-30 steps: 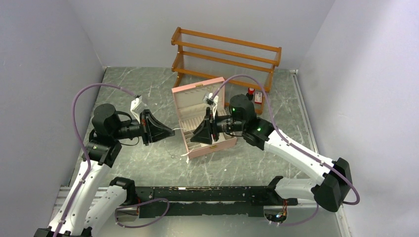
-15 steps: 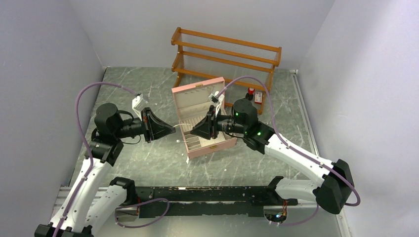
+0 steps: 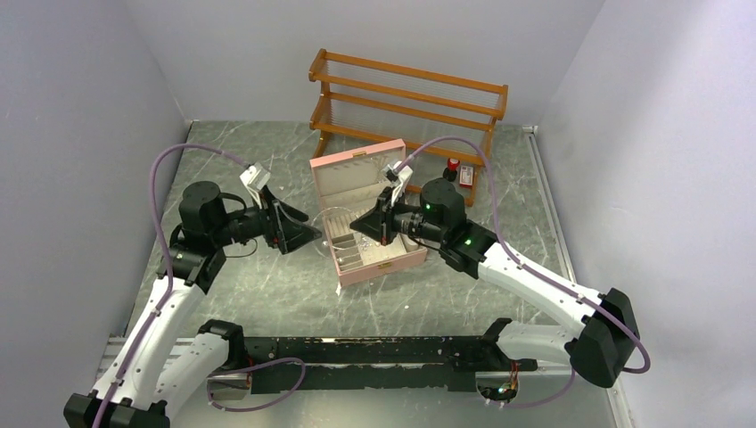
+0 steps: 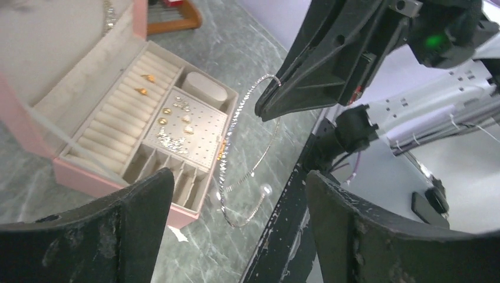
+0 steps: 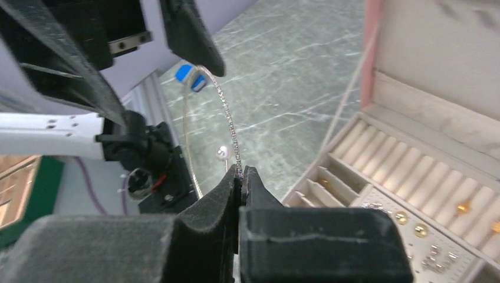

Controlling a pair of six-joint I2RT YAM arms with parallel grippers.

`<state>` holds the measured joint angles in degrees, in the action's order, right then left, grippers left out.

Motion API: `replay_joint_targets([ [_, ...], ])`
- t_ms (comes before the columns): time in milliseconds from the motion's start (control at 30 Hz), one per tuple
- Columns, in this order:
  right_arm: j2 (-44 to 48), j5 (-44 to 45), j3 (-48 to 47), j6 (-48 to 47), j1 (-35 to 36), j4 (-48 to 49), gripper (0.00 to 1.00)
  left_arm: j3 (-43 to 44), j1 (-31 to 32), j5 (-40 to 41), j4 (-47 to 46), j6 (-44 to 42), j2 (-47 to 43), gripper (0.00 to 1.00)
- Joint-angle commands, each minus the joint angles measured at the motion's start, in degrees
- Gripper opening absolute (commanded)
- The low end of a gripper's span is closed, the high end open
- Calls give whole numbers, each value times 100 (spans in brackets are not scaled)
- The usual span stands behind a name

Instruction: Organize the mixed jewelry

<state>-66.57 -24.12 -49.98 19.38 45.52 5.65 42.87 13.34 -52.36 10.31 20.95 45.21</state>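
Note:
A thin silvery chain necklace (image 4: 230, 141) with a small pearl (image 4: 266, 190) hangs as a loop in the air beside the open pink box (image 3: 382, 267). My right gripper (image 5: 240, 171) is shut on the chain (image 5: 229, 121) at its top end. In the left wrist view the right gripper (image 4: 263, 112) shows pinching that chain. My left gripper (image 3: 312, 230) stands open just left of the loop, its fingers (image 4: 138, 203) apart and touching nothing. Tiny gold rings (image 4: 145, 84) sit in the box's ring rolls, and small earrings (image 4: 177, 121) lie on its dotted pad.
A wooden rack (image 3: 406, 94) stands at the back behind the box lid (image 3: 357, 174). A small red-topped bottle and a red-and-white box sit by the rack's right foot. A small blue object (image 5: 188, 78) shows beyond the chain. A black rail (image 3: 374, 352) runs along the near edge.
My left gripper has opened and let go of the chain. My right gripper has shut on it, and the chain now hangs from the right gripper alone.

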Motion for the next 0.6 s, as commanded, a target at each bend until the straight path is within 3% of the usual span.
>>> replay_joint_targets([
  [0, 70, 815, 62, -266, -117, -87, 0, 326, 37, 937, 260, 32, -101, 87],
  [233, -481, 1593, -226, -98, -185, -11, 0, 102, 37, 1784, 83, 376, -327, 88],
  [567, -1415, 1471, -716, -414, -536, 221, 0, -95, 36, 2052, -2, 489, -380, 87],
])
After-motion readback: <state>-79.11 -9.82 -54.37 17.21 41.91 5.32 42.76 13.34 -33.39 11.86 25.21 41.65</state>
